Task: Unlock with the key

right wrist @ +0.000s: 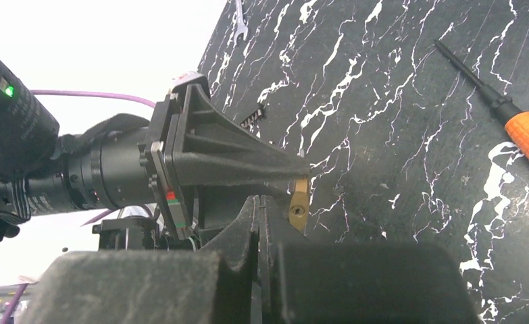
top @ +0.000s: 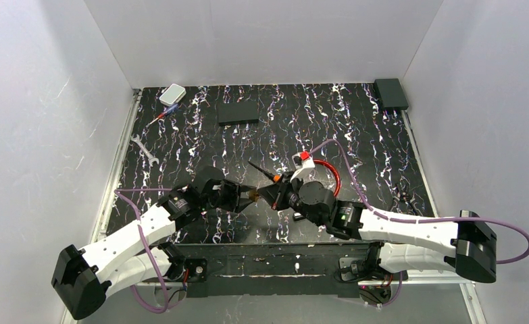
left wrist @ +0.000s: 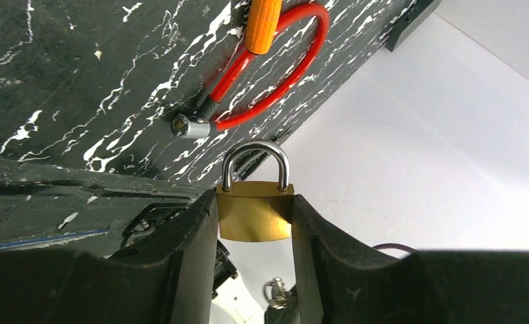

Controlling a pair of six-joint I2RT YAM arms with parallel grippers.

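firstly, top external view. the left gripper (top: 245,196) has its jaws closed part-way onto one small brass padlock with a silver shackle (top: 252,196). the right gripper (top: 271,194) faces it, just beside. one slim orange-and-black screwdriver lies on the black white-veined mat (top: 356,135) just beyond both grippers and is held by neither. one red cable lock loop (top: 329,177) lies near the screwdriver. one small silver wrench (top: 143,150) lies well apart, toward the mat's left edge.

left wrist view. the padlock (left wrist: 255,216) sits upright between the two black fingers (left wrist: 197,236), clamped on its flat sides, with the shackle closed. the screwdriver's orange handle (left wrist: 263,23) shows at the top edge, crossing the red loop (left wrist: 295,74).

right wrist view. the right gripper (right wrist: 260,206) has its jaws pressed together, and nothing is seen between them. the padlock's underside (right wrist: 298,206), with its keyhole, sits just beyond the fingertips. the screwdriver (right wrist: 528,131) rests on the mat at upper right, apart from this gripper.

assessment: the padlock is presented, but no key is seen in the keyhole, so the task is at an early step. the next move likely calls for the right jaws to open, take the key, and line it up with the keyhole.
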